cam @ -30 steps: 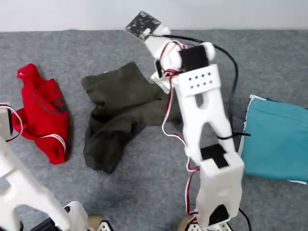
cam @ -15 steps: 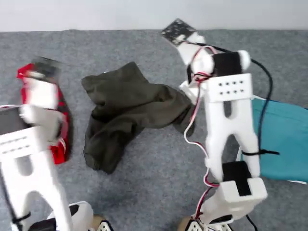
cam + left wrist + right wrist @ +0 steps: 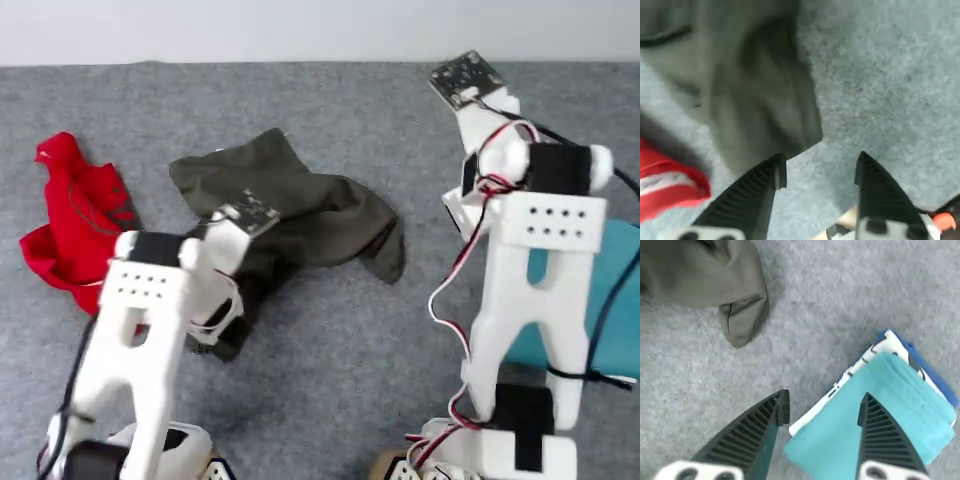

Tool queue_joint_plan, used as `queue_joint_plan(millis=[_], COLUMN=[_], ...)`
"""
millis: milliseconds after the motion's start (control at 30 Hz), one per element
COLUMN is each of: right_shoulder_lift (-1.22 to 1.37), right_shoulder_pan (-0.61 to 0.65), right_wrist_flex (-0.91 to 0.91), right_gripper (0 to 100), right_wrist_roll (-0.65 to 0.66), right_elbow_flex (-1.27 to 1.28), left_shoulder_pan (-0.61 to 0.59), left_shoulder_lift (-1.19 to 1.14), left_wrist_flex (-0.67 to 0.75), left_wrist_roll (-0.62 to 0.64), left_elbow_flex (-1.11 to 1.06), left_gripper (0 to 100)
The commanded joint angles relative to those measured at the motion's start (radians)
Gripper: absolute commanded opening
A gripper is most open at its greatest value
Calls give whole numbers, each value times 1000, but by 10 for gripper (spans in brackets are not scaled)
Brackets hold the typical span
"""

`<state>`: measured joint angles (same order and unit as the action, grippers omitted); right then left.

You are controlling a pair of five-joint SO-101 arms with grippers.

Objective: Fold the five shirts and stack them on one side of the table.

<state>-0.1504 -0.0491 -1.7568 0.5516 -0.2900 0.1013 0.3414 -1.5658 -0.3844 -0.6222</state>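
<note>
We are looking down on a grey table [image 3: 350, 380] where a dark olive shirt [image 3: 300, 205] is lying crumpled at upper centre, its sleeve trailing toward the middle. A red shirt [image 3: 75, 225] is lying bunched at the left edge, just beside the olive one but apart from it. At the right edge a folded teal shirt [image 3: 622, 290] is resting on top of a stack; in the right wrist view we are seeing a white layer [image 3: 837, 390] and a blue layer [image 3: 892, 335] peeking out under it. The left gripper [image 3: 821, 160] is hanging over the lower hem of the olive shirt, jaws spread and holding nothing. The right gripper [image 3: 825, 397] is hanging above bare table at the corner of the stack, jaws likewise spread and empty.
</note>
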Motion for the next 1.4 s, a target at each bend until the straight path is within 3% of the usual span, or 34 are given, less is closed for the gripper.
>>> queue_joint_plan(millis=[0, 300, 833, 1233, 1367], right_shoulder_lift=[-77, -150, -180, -180, -180], right_shoulder_pan=[-25, -25, -25, -27, -27], right_wrist_flex=[-39, -39, -39, -38, -38], right_gripper=[231, 231, 231, 231, 231], right_wrist_roll=[8, 8, 9, 9, 9], right_elbow_flex=[23, 48, 48, 44, 43], left_shoulder_pan=[28, -23, -103, -64, -66], left_shoulder_lift=[-141, -405, -706, -852, -833], left_wrist_flex=[40, 57, 158, 120, 118], left_wrist_roll=[-6, -6, -6, 43, 49], left_elbow_flex=[41, 182, 162, 285, 285], left_gripper=[229, 227, 182, 13, 5])
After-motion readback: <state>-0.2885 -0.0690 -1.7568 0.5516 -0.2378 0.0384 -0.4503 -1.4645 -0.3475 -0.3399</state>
